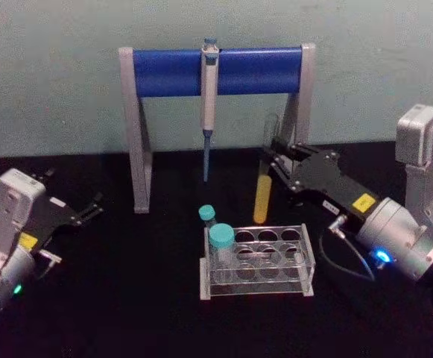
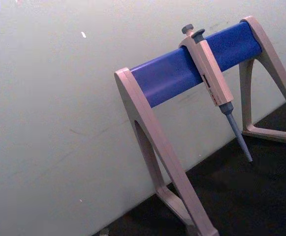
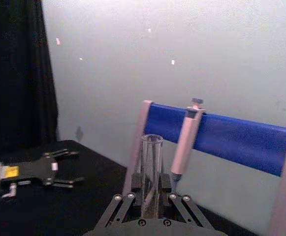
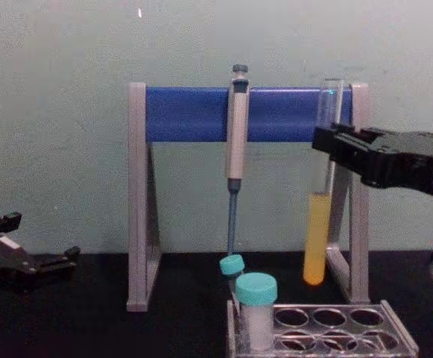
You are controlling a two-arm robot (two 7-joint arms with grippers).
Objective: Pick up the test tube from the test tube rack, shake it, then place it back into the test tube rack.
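The test tube (image 1: 261, 195), a clear glass tube with yellow liquid in its lower part, hangs upright in the air behind the test tube rack (image 1: 306, 262). My right gripper (image 1: 271, 158) is shut on its clear upper half. From the chest, the tube (image 4: 315, 246) has its bottom level with the rack's top, and the right gripper (image 4: 323, 143) comes in from the right. The right wrist view shows the tube's open mouth (image 3: 151, 147) standing between the fingers. My left gripper (image 1: 95, 209) rests open, low on the table at the left, far from the rack.
Two teal-capped vials (image 1: 221, 240) stand in the rack's left end. A grey-and-blue pipette stand (image 1: 164, 71) with a hanging pipette (image 1: 209, 97) rises behind the rack, close to the lifted tube. The table is black cloth, with a pale wall behind it.
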